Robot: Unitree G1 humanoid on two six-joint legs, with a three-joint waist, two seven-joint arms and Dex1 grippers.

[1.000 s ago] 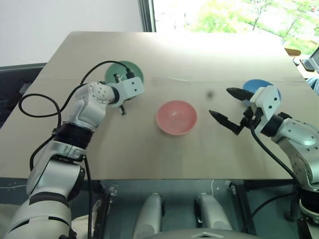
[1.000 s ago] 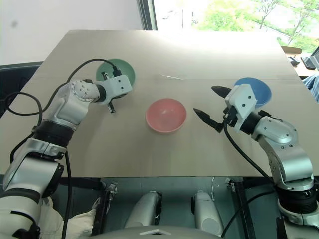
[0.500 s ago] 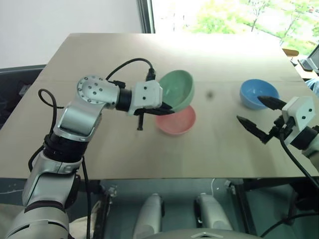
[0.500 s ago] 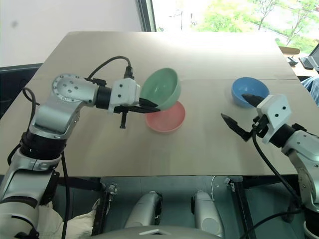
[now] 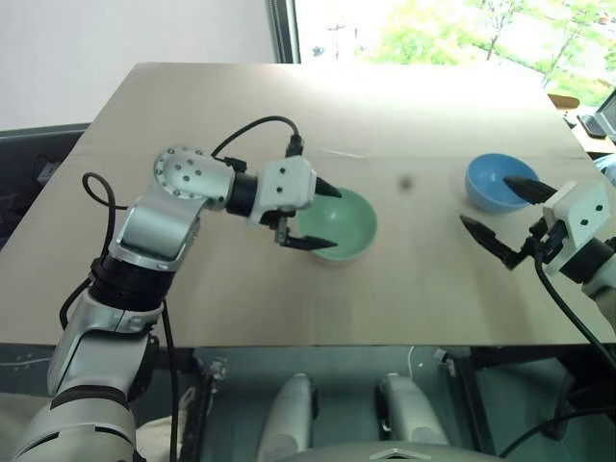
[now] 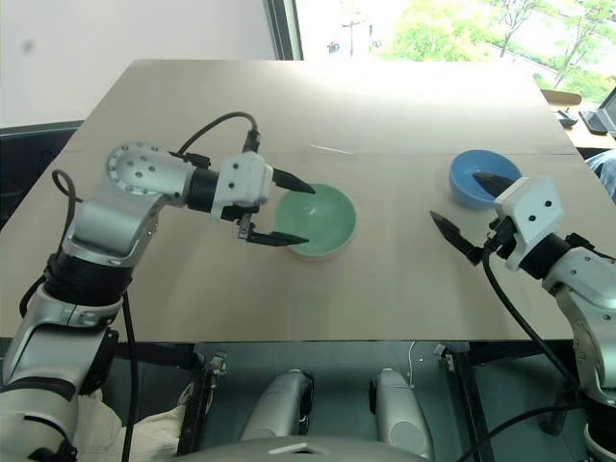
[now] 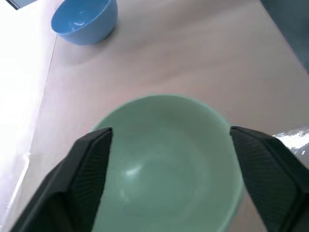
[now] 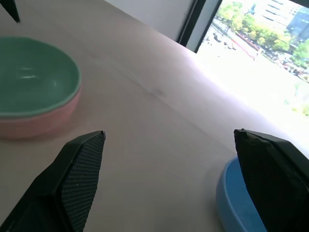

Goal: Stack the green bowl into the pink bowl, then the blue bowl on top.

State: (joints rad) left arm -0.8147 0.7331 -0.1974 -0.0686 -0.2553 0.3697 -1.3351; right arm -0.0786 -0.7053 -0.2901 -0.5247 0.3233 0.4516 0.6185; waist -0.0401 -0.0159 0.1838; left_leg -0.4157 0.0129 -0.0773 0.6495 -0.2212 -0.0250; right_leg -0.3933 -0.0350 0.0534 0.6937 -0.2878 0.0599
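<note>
The green bowl (image 5: pixel 339 223) sits nested upright inside the pink bowl (image 8: pixel 41 124), whose rim just shows beneath it near the table's middle. My left gripper (image 5: pixel 332 218) is open above the green bowl, gripping nothing. In the left wrist view the green bowl (image 7: pixel 164 162) lies between the spread fingers (image 7: pixel 91 159). The blue bowl (image 5: pixel 496 183) stands alone at the right. My right gripper (image 5: pixel 489 202) is open and empty just in front of the blue bowl, one fingertip over its rim.
The wooden table (image 5: pixel 241 308) has bare room to the left, in front and behind the bowls. A window runs along the far edge. A black cable (image 5: pixel 250 130) loops off my left arm above the tabletop.
My left gripper carried the green bowl from the far left to the pink bowl, set it inside and opened. My right gripper drew back to the right, toward the blue bowl.
</note>
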